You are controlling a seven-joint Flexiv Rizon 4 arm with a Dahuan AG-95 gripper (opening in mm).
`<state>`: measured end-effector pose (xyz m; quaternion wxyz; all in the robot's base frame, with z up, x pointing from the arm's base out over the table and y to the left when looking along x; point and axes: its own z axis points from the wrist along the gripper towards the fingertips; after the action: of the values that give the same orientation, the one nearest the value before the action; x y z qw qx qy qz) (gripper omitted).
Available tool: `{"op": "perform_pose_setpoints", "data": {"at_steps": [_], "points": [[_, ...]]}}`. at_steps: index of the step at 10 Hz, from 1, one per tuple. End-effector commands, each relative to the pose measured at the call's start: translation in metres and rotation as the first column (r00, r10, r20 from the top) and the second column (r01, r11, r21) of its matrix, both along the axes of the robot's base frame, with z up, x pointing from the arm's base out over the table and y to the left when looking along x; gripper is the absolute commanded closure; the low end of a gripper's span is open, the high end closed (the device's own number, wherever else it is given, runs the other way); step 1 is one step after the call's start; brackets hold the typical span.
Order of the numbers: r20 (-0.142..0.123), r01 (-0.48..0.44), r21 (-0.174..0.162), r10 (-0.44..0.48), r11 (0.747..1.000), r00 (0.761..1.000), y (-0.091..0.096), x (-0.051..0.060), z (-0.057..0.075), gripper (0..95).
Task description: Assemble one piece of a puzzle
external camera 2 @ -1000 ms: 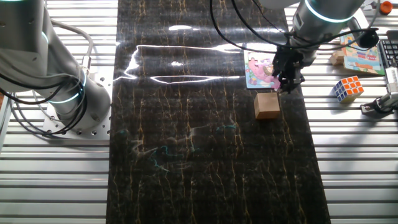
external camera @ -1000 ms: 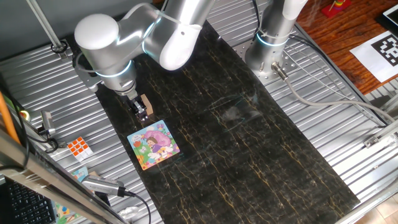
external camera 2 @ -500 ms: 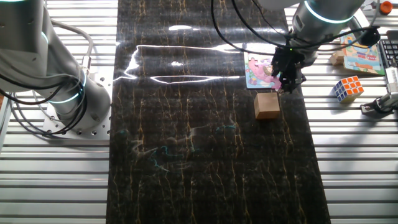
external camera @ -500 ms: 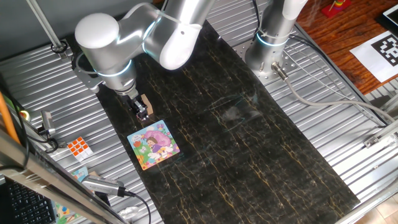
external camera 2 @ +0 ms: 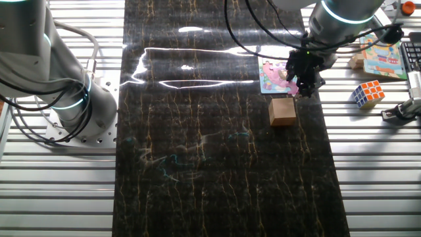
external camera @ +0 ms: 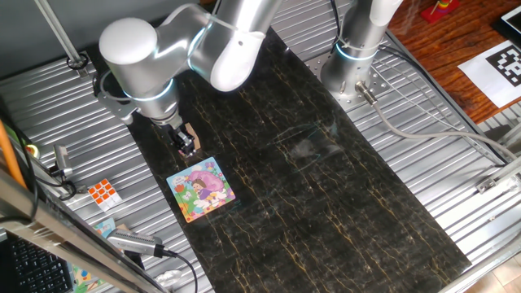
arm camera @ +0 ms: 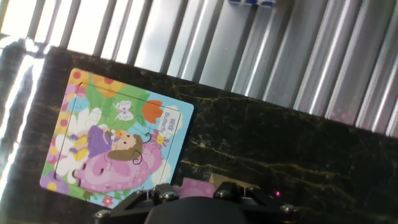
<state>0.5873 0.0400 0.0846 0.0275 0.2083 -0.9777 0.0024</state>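
One fixed view shows the puzzle (external camera: pixel 202 189) flat on the dark mat, just beside the gripper (external camera: pixel 186 148), toward the mat's left edge. In the hand view the board's long side runs diagonally, up and left of the fingers. The jaws look pinched on the piece (external camera 2: pixel 292 87), a pink sliver above the tan block (external camera 2: pixel 283 111).
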Motion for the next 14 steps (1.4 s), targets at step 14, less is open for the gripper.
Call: {"op": "perform_pose_setpoints", "data": {"at_steps": [14], "points": [[-0.02,0.091,-0.005,-0.091,0.996,0.996,0.055,-0.027,-0.006,57.0]]}}
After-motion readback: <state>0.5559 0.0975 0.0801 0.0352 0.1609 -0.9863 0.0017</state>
